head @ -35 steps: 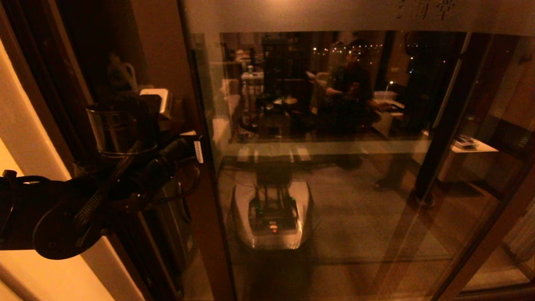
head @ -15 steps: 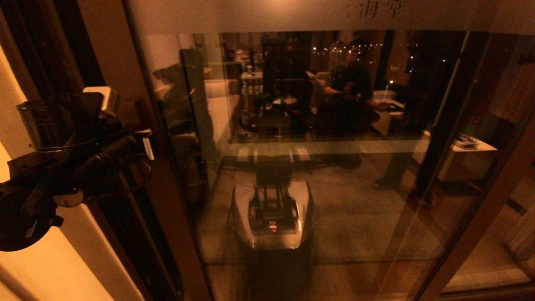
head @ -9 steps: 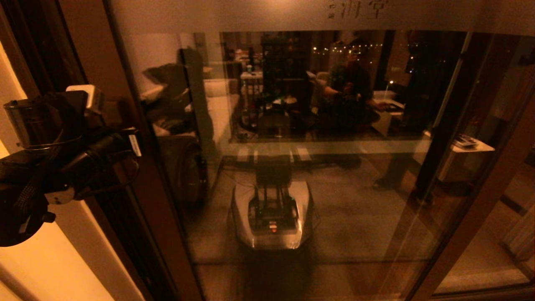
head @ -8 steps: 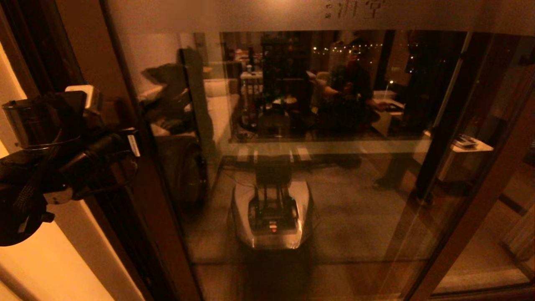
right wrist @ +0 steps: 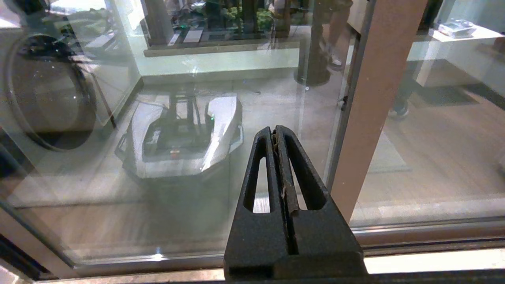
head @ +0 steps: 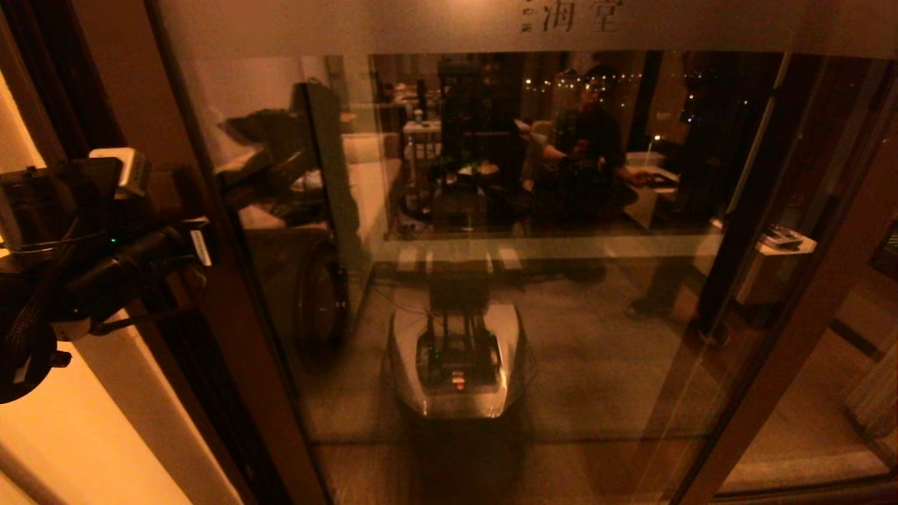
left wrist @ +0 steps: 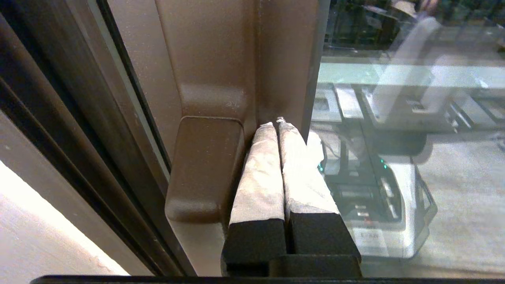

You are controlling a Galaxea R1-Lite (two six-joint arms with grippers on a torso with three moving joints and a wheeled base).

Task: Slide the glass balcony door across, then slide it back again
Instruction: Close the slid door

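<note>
The glass balcony door (head: 561,315) fills the head view, its frosted top band carrying dark characters (head: 568,14). Its brown left stile (head: 231,315) stands close to the dark jamb. My left arm (head: 84,266) reaches to that stile from the left. In the left wrist view my left gripper (left wrist: 276,123) is shut, its taped fingers (left wrist: 256,177) wedged between the blocky wooden handle (left wrist: 205,165) and the stile's ridge beside the glass. My right gripper (right wrist: 274,128) is shut and empty, low in front of the glass near the door's right stile (right wrist: 375,98).
A cream wall (head: 105,421) and the fixed dark jamb (head: 42,84) bound the left side. The floor track (right wrist: 394,232) runs along the bottom. The glass mirrors my own base (head: 456,358) and a seated person (head: 582,154).
The door has slid steadily to the left, its characters and both stiles shifting leftward. My left arm has moved left with the handle. The gap at the left has narrowed.
</note>
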